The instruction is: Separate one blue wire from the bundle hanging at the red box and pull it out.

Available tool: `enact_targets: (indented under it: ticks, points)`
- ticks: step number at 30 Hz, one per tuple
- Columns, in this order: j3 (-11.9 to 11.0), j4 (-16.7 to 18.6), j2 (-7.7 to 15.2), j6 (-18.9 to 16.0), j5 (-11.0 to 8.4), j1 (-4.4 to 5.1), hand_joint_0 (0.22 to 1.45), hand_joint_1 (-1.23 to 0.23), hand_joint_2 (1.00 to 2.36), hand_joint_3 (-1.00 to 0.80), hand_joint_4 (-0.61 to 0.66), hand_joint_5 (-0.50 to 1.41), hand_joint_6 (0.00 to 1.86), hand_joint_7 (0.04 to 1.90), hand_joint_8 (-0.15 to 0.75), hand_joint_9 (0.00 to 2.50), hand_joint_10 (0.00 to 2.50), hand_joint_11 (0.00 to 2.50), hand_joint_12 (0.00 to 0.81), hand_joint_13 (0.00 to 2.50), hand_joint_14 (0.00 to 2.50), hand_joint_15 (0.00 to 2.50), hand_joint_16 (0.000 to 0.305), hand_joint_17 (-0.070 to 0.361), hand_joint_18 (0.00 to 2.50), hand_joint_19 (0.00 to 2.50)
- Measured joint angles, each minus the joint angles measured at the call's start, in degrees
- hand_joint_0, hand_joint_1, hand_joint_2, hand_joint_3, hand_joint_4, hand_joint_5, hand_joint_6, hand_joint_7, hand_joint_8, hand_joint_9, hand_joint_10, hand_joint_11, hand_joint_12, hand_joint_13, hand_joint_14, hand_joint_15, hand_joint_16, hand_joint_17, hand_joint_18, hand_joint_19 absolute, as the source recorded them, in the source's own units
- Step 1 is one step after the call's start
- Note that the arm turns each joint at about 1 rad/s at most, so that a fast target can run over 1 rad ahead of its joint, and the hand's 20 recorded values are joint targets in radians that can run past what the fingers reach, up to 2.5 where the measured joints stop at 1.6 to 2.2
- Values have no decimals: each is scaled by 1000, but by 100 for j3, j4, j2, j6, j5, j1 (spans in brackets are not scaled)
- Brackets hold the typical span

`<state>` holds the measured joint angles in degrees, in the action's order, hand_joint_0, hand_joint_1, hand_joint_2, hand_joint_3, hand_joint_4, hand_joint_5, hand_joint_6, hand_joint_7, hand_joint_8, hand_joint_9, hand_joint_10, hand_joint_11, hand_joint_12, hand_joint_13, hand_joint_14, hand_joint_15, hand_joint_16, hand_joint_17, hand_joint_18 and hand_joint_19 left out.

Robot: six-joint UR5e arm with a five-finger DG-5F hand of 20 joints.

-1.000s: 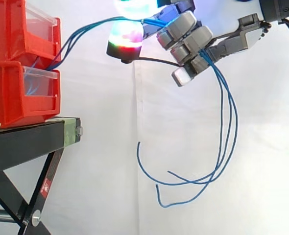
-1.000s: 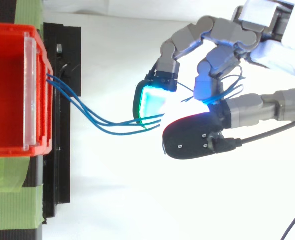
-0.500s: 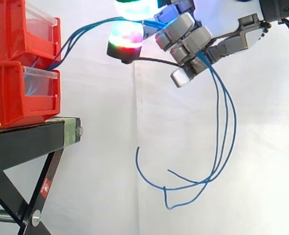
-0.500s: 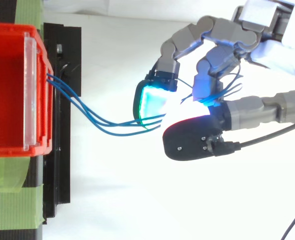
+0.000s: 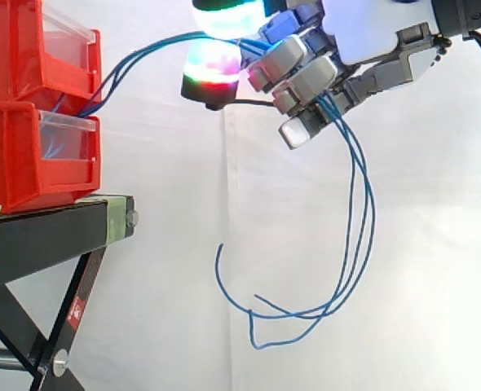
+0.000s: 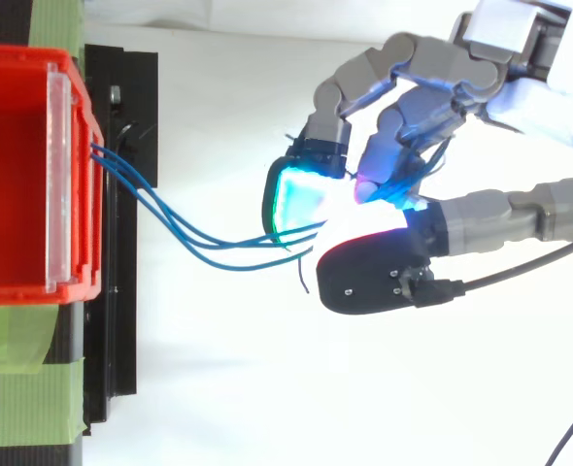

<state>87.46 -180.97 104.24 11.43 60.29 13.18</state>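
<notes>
A bundle of thin blue wires point(image 5: 143, 53) leaves the gap between the two stacked red bins point(image 5: 16, 159) and rises rightward into my hand point(image 5: 306, 69). The hand is high at the right of the bins, with its fingers curled round the wires and the glowing pads point(image 5: 216, 61) closed on them. Behind the hand the wires' loose ends point(image 5: 350, 244) hang in long loops. From above, the wires point(image 6: 189, 233) fan out from the red bin's point(image 6: 15, 175) clear front and run together between the green-lit fingertip point(image 6: 291, 199) and the thumb point(image 6: 369, 277).
The bins rest on a black stand point(image 5: 45, 232) with slanted legs. Green tape point(image 6: 19, 345) holds the bin to the stand. A white curtain is the backdrop, and open space lies below the hand.
The fingers have curled a little tighter on the wires. The hanging loops have swung leftward and lower, and one loose end now shows under the thumb from above.
</notes>
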Motion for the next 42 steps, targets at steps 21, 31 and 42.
enact_targets:
  ticks: [21,31,42]
  points:
    - [-1,0,0,0,0,-1,513,-723,1007,-412,187,-222,933,858,339,813,819,1441,455,895,882,1417,58,130,850,790]
    - [-1,0,0,0,5,-3,592,-682,1012,-348,158,-200,927,874,304,888,742,1487,417,915,824,1453,53,119,850,801]
    - [-1,0,0,0,8,-4,608,-716,1018,-196,68,-181,936,912,303,936,766,1466,418,936,790,1453,51,114,867,799]
